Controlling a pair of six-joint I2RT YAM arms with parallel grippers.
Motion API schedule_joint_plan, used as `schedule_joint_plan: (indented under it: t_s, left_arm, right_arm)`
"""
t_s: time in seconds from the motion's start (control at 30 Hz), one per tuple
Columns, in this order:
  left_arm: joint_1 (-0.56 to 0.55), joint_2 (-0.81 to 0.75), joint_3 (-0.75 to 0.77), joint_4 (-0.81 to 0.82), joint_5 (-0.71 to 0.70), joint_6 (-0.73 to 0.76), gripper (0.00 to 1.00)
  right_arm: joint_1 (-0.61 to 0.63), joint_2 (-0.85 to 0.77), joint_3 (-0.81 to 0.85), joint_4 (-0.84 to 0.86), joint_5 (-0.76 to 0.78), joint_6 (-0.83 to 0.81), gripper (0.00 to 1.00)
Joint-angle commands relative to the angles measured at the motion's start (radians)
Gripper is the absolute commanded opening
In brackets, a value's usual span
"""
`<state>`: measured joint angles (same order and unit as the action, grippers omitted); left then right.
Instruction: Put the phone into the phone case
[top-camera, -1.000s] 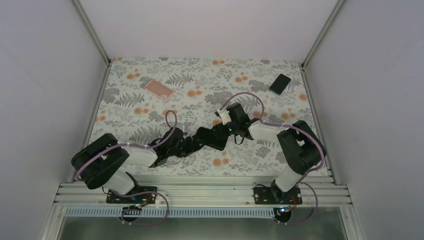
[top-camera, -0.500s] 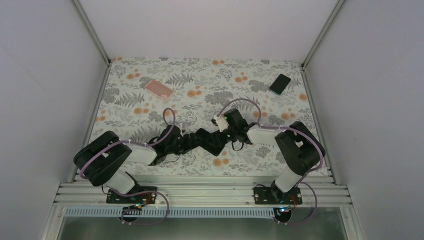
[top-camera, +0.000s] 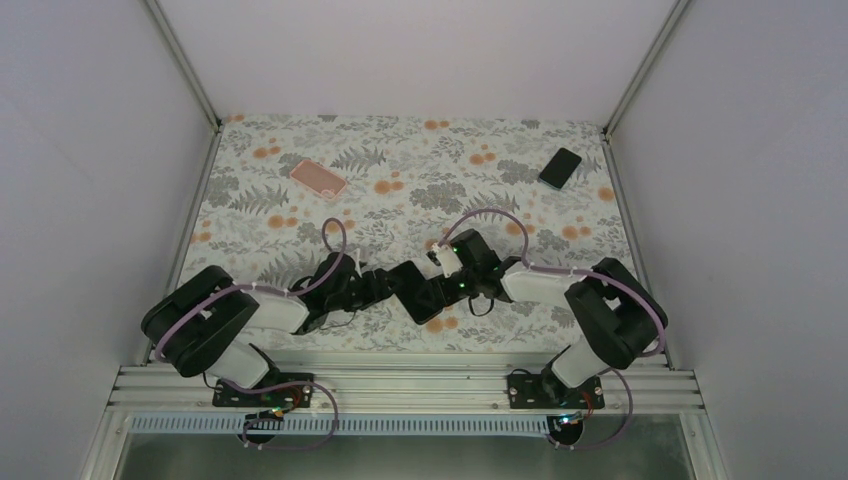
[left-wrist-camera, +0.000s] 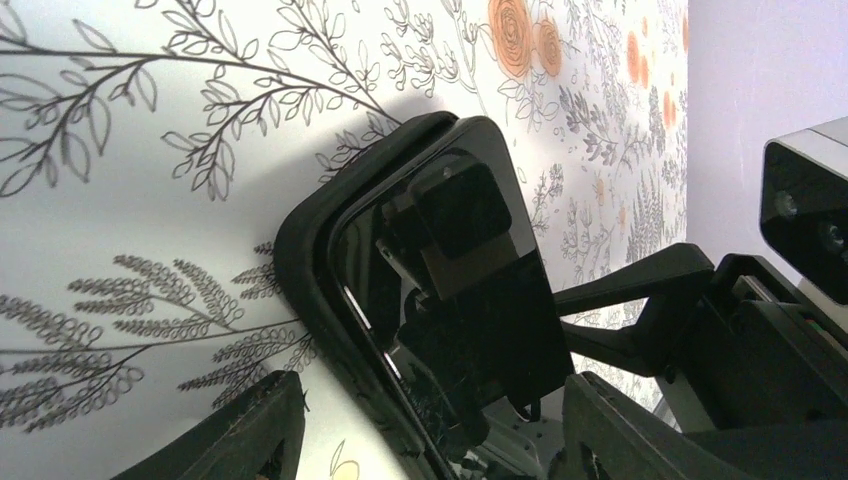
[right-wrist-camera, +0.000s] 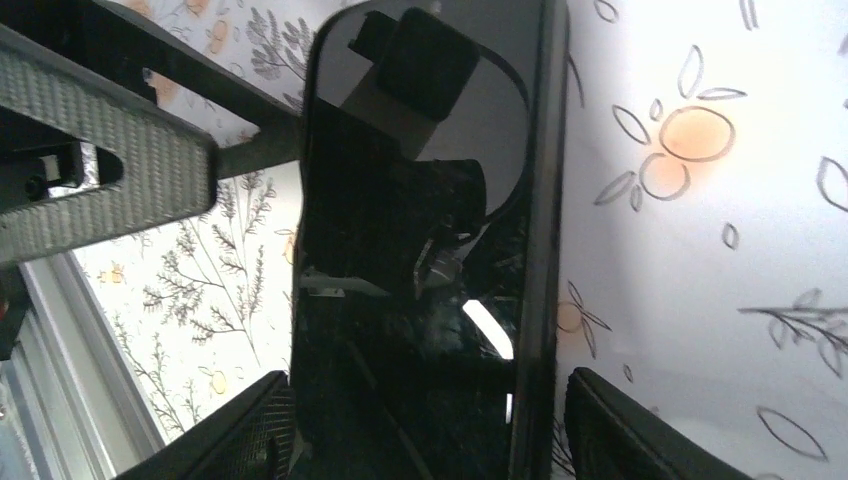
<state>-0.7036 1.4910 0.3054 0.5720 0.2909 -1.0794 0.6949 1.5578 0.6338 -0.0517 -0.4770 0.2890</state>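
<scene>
- Two fingers (left-wrist-camera: 255, 435) on my left gripper (left-wrist-camera: 432, 410), spread wide, straddling the end of the phone (left-wrist-camera: 450, 280), gap showing at one side.
- My right gripper (right-wrist-camera: 430, 410) gapes just as wide; the phone fills that gap, and contact I cannot tell.
- Phone lies glass-up in the middle of the mat (top-camera: 270, 215), black case (left-wrist-camera: 300, 250) rimming its edge.
- Farther out: pink case (top-camera: 318, 178) back left, second phone (top-camera: 560, 167) back right, well apart.

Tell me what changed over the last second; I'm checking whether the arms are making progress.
The right arm drew back toward the near edge, the left gripper and right gripper staying together around the black phone. The pink case and the far phone kept their places.
</scene>
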Motion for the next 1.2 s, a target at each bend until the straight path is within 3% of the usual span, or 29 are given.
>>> schedule_joint_plan:
  t_s: [0.0,0.53,1.17]
  left_arm:
    - [-0.002,0.012,-0.055,-0.169,-0.019,0.028,0.65]
    - [-0.021,0.103,-0.02,-0.14,-0.004,0.04,0.51]
    - [-0.027,0.124,0.003,-0.299,-0.105,0.075,0.38]
  right_arm:
    - [0.015,-0.024,-0.01,-0.075,0.062,0.016,0.64]
    - [0.056,-0.117,-0.022,-0.186,0.174,0.048,0.62]
    - [0.131,0.021,0.077,-0.134,0.242,0.061,0.45]
